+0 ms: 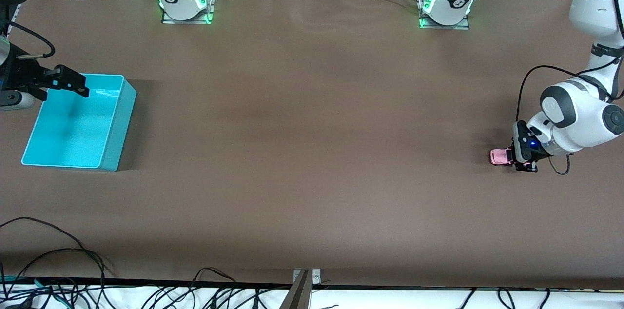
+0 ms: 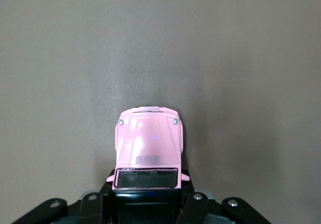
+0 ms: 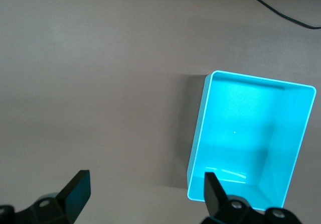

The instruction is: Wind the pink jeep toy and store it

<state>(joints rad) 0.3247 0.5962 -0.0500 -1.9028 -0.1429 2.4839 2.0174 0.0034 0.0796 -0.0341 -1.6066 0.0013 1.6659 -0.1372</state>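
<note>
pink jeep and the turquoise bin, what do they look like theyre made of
Pink jeep toy: glossy painted shell, metal or hard plastic, going by the soft highlights on its hood; the windscreen looks like dark shiny plastic. It sits in the left gripper. Turquoise bin: probably moulded plastic, with thin even walls, rounded corners and a smooth light sheen inside.

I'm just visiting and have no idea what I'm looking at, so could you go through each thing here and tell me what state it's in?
Jeep: upright on the table, gripped at its rear by the left fingers.
Bin: empty, open top, at the right arm's end of the table.
Left gripper: low at the table, shut on the jeep.
Right gripper: open, holding nothing, over the bin's edge.
</note>
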